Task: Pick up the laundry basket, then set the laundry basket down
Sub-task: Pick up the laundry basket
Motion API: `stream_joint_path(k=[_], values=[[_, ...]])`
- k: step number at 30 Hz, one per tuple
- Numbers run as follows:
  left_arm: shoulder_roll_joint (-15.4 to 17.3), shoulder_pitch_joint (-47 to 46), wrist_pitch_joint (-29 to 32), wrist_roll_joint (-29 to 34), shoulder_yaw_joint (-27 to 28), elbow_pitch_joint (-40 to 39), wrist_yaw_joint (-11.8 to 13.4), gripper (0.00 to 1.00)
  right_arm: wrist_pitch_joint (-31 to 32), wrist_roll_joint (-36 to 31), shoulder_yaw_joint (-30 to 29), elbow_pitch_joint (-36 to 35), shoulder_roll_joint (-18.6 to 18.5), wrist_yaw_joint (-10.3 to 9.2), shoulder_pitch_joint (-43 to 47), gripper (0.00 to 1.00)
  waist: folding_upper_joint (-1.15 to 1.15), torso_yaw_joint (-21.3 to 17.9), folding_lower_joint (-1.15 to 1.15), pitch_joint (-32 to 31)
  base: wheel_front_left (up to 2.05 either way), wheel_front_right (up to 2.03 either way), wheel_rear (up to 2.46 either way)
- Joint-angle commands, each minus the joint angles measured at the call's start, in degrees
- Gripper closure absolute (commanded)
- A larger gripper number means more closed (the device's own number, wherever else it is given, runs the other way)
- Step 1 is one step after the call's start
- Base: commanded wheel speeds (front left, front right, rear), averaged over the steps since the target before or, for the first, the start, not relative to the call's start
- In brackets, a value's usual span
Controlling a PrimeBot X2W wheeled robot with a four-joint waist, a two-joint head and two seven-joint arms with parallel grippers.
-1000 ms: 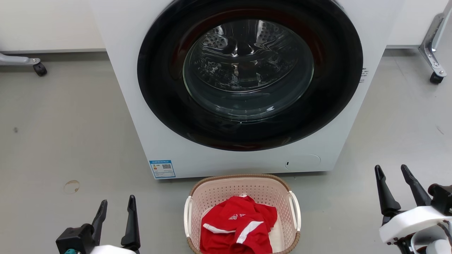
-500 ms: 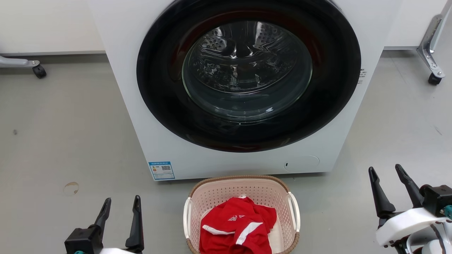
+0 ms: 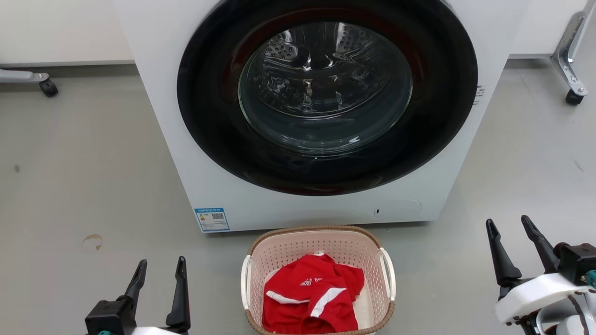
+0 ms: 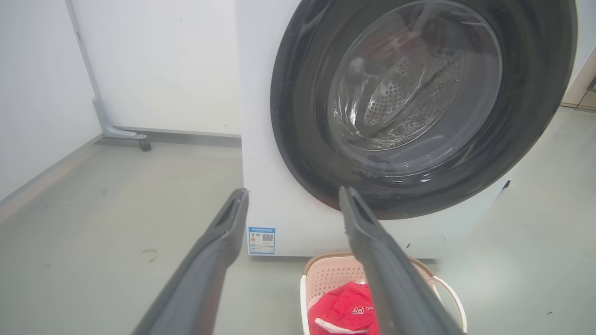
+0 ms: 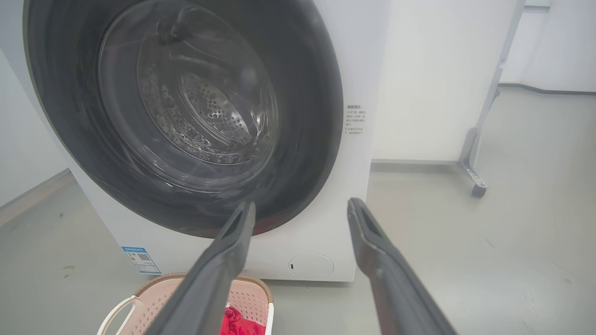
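The laundry basket point(image 3: 298, 249), pale pink with a brown rim and white side handles, stands on the floor just in front of the washer, holding a red garment point(image 3: 309, 298). It also appears low in the left wrist view as the basket point(image 4: 326, 279) and in the right wrist view as the basket point(image 5: 249, 298). My left gripper point(image 3: 160, 267) hangs open to the basket's left, well apart from it. My right gripper point(image 3: 507, 228) is open far to the basket's right. Both have nothing between their fingers.
A white front-loading washer point(image 3: 288, 204) with a shut dark round door point(image 3: 326, 93) rises right behind the basket. Wheeled metal stand legs sit at the far left point(image 3: 46, 86) and far right point(image 3: 572, 95). Grey floor point(image 3: 93, 177) spreads on both sides.
The whole head picture has shifted slightly, so the camera moved. The right gripper sits in about the same place in view as a second ago; the basket stays in place.
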Motion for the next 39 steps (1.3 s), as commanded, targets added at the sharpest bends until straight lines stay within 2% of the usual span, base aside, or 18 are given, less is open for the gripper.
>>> stream_joint_path(k=[1,10,21,39], values=[[0.9,-1.8,-0.6,-0.2,1.9,-1.7,0.5,0.0,-0.8,0.4,1.2,-1.9,-1.4,0.26,-3.2,0.0,0.0,0.1,0.0,0.9,0.0,0.0,0.0],[0.1,-4.4,1.7,-1.5,1.5,-2.3,0.4,0.0,0.8,1.6,0.4,-3.7,-1.4,0.26,-4.3,0.0,0.0,0.8,0.0,8.3,0.0,0.0,0.0],[-1.7,-12.9,4.1,-2.4,-0.3,2.0,-1.7,0.0,3.0,3.6,0.3,-4.6,-2.7,0.26,-7.4,0.0,0.0,3.1,0.0,20.3,0.0,0.0,0.0],[-7.8,-28.4,0.3,-5.1,-2.5,14.5,-8.4,0.0,1.5,6.9,1.5,-4.9,-5.4,0.26,-12.0,0.0,0.0,7.6,0.0,40.8,0.0,0.0,0.0]])
